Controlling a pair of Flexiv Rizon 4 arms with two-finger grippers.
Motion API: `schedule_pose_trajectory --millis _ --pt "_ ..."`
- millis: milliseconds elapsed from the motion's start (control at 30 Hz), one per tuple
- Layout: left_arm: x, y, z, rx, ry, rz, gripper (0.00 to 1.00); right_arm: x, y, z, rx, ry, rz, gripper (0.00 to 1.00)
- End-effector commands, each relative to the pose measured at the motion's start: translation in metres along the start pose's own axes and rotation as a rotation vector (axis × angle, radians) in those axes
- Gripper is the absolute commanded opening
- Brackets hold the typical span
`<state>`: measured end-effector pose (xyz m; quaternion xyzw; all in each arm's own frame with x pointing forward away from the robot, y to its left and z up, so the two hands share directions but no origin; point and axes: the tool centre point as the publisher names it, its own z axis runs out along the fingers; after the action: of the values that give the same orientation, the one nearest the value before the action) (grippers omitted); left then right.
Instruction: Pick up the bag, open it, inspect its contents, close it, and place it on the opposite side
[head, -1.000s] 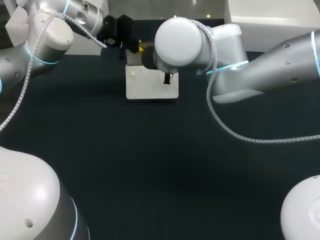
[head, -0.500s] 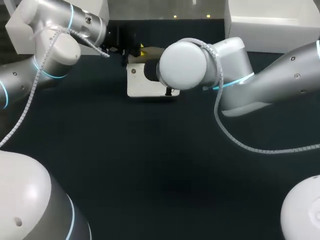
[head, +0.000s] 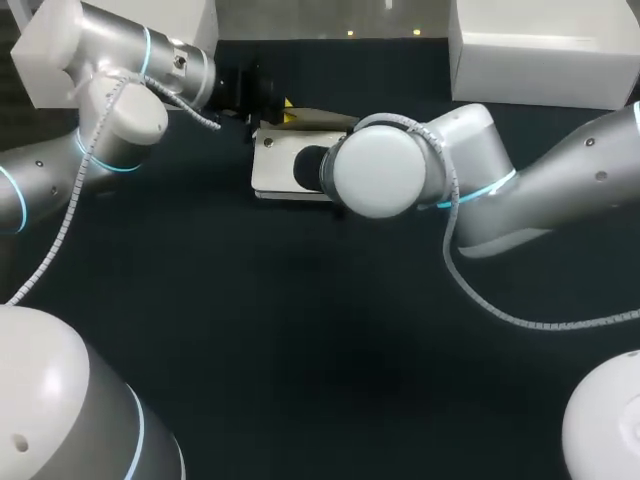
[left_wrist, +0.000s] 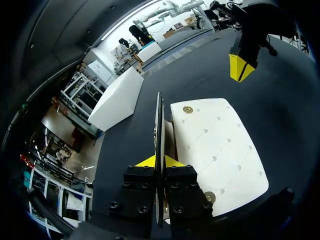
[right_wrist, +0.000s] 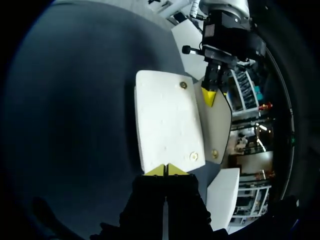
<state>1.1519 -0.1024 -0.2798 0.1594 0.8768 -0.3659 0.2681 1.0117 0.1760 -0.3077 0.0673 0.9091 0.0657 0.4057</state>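
The bag (head: 275, 165) lies flat on the bench (head: 300, 330), toward its far edge and about midway across. The left arm (head: 110, 110) comes in from the left, and its end effector (left_wrist: 159, 162) sits at the bag's far left corner. The flap (left_wrist: 159, 130) stands on edge there, nipped between the fingers, with the bag's body lying just beside it. The right arm (head: 520, 190) reaches in from the right, its wrist over the bag's right part. Its end effector (left_wrist: 240, 75) hangs at the opposite end of the bag, apart from it
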Motion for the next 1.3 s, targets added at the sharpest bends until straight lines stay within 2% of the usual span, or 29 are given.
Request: schedule_pose_trajectory --millis 33,367,467,633,1033,1300 --pt "-0.001 0.001 0.002 0.005 -0.002 0.001 0.0 0.001 0.002 0.004 0.001 -0.004 0.001 0.0" --pt "-0.001 0.001 0.002 0.005 -0.002 0.001 0.0 0.001 0.002 0.004 0.001 -0.004 0.001 0.0" --pt "0.001 0.003 0.003 0.014 -0.033 0.029 0.0 0.001 0.002 0.004 0.001 -0.004 0.001 0.0" --pt "0.005 0.008 0.003 0.038 -0.088 0.059 0.0 0.009 0.001 0.0 -0.002 -0.05 0.018 0.0" --pt "0.015 0.013 0.008 0.0 -0.161 0.12 0.0 0.033 0.005 0.001 -0.017 -0.103 0.007 0.0" --pt "0.021 0.01 0.008 -0.011 -0.178 0.129 0.0 0.045 0.008 0.014 -0.011 -0.118 0.0 0.0"
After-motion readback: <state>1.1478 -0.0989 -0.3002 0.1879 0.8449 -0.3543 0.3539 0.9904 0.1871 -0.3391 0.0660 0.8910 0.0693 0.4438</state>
